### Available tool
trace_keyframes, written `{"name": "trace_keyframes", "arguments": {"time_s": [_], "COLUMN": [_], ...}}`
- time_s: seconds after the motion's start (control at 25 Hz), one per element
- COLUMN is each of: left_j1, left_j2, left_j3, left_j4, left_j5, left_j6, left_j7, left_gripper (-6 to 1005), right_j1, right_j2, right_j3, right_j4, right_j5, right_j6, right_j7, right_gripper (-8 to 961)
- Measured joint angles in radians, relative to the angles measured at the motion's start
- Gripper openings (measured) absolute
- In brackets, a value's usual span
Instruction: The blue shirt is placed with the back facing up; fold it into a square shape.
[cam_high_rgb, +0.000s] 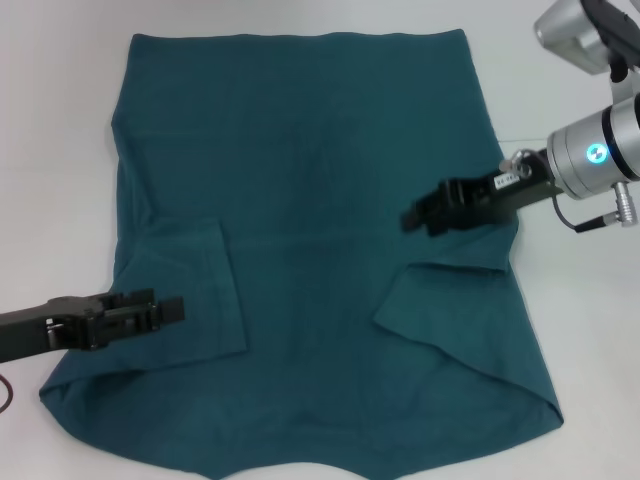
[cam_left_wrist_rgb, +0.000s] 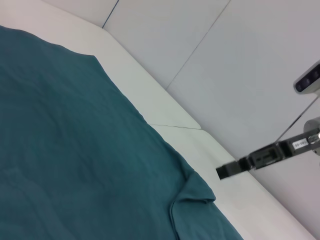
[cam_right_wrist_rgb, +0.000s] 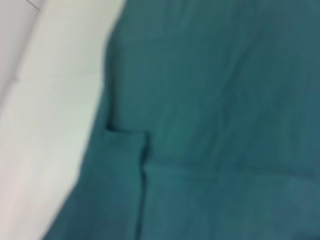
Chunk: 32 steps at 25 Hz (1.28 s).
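Blue T-shirt (cam_high_rgb: 320, 200) flat on white table (cam_high_rgb: 60, 150), plain side up, hem at far edge, collar end nearest robot. Both short sleeves folded inward onto body: left sleeve (cam_high_rgb: 205, 290) and right sleeve (cam_high_rgb: 450, 310) lying as flaps on top. Left gripper (cam_high_rgb: 168, 308) low over left sleeve flap, near shirt's left edge, fingers close together, holding nothing visible. Right gripper (cam_high_rgb: 412, 218) above shirt's right side, just past right sleeve fold, blurred; finger gap can't tell, no cloth seen in grasp. Left wrist view: right gripper (cam_left_wrist_rgb: 225, 170) beyond folded sleeve.
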Motion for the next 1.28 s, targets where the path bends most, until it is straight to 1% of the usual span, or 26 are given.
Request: {"name": "trace_keyframes", "arguments": {"time_s": [0.12,0.28,0.36,0.48,0.56,0.64,0.72,0.88,1.0,1.28], "left_j1": [0.001,0.000,-0.001,-0.002,-0.002,-0.003,-0.004,-0.006,-0.008,-0.010], "left_j2": [0.000,0.000,0.000,0.000,0.000,-0.001,-0.002,-0.003,-0.003,-0.003], "left_j3": [0.000,0.000,0.000,0.000,0.000,0.000,0.000,0.004,0.005,0.003], "left_j4": [0.001,0.002,0.002,0.001,-0.001,-0.001,-0.002,-0.001,-0.001,-0.001], "left_j5": [0.000,0.000,0.000,0.000,0.000,0.000,0.000,0.000,0.000,0.000], "left_j6": [0.000,0.000,0.000,-0.005,-0.009,-0.012,-0.015,-0.021,-0.023,-0.025], "left_j7": [0.000,0.000,0.000,0.000,0.000,0.000,0.000,-0.007,-0.009,-0.010], "left_gripper": [721,722,722,723,723,723,723,722,722,722], "right_j1": [-0.012,-0.017,-0.032,-0.056,-0.072,-0.090,-0.105,-0.126,-0.129,-0.125], "right_j2": [-0.013,-0.048,-0.070,-0.093,-0.096,-0.094,-0.087,-0.062,-0.046,-0.027], "right_j3": [-0.003,-0.006,0.000,-0.001,-0.005,-0.007,-0.008,-0.018,-0.041,-0.063], "right_j4": [0.008,0.003,-0.004,-0.006,-0.006,0.001,0.006,0.011,0.031,0.061], "right_j5": [0.058,-0.015,-0.032,-0.035,-0.038,-0.039,-0.039,-0.040,-0.042,-0.053], "right_j6": [-0.002,-0.029,-0.053,-0.062,-0.050,-0.017,0.013,0.070,0.119,0.193], "right_j7": [-0.011,0.049,0.072,0.092,0.095,0.091,0.087,0.083,0.082,0.083], "right_gripper": [420,522,573,594,608,615,615,615,615,615]}}
